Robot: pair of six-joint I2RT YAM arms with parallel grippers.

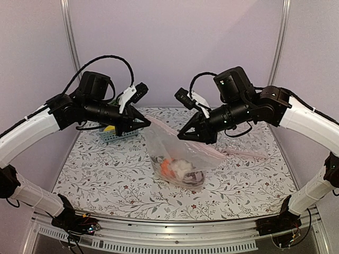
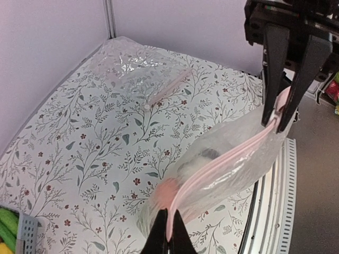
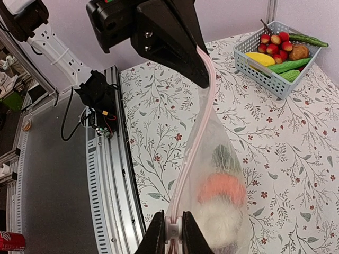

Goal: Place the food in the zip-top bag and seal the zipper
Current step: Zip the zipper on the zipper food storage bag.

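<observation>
Above floral table (image 1: 106, 174), crinkly clear zip-top bag (image 1: 175, 147), left fingers (image 1: 135, 125) and right fingers (image 1: 190, 132) clamping pink zipper (image 2: 228, 158).

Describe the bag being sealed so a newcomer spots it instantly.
Over the middle of the floral table, it's the clear zip-top bag hanging between the left gripper and right gripper. Unlike the second bag lying flat, it holds food.

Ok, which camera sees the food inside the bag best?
The right wrist view. There the food shows close up through the clear bag: an orange piece, a white one, a dark one. The top view shows it small, low in the bag. The left wrist view shows only a blurry shape by the pink strip.
</observation>
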